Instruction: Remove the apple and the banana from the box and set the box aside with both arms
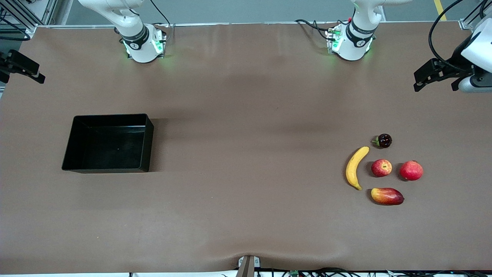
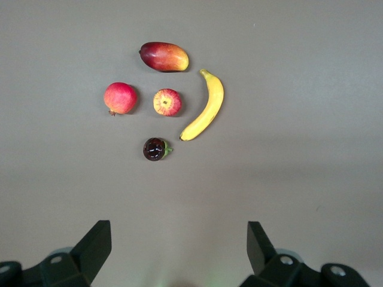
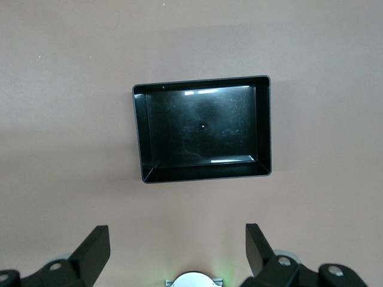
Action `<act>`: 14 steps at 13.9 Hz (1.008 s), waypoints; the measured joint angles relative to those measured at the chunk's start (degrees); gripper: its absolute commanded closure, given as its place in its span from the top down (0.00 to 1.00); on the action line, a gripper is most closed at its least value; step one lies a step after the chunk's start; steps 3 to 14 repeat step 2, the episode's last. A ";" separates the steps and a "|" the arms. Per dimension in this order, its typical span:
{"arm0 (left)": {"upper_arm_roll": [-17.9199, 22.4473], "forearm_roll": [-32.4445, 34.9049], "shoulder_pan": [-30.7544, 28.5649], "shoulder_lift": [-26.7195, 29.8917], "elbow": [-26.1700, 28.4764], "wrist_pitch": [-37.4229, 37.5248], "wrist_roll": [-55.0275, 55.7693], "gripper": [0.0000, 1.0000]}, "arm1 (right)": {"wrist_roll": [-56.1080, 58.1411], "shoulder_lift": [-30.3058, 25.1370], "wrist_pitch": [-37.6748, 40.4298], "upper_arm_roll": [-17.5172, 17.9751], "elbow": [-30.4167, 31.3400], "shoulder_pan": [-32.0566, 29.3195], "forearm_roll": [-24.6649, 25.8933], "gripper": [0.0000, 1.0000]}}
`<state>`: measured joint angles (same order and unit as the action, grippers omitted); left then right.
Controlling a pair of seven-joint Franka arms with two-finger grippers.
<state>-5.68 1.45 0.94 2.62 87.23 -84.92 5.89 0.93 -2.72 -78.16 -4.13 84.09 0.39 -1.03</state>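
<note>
The yellow banana and the small red apple lie side by side on the table toward the left arm's end. Both show in the left wrist view, the banana and the apple. The black box sits empty toward the right arm's end, and it fills the middle of the right wrist view. My left gripper is open and empty, raised over the left arm's end of the table. My right gripper is open and empty, raised over the right arm's end.
Around the apple lie a plain red round fruit, a red-and-yellow mango nearer the front camera, and a small dark fruit farther from it. The brown table is bare between box and fruits.
</note>
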 measured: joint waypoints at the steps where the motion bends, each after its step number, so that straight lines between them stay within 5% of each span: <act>1: 0.00 0.00 0.00 0.00 -0.05 0.00 0.00 1.00 | 0.16 0.21 0.16 0.00 -0.16 -0.02 0.00 1.00; 14: 0.00 0.00 0.00 0.00 -0.07 0.00 0.00 1.00 | 0.20 0.32 0.27 0.04 -0.23 -0.02 -0.01 1.00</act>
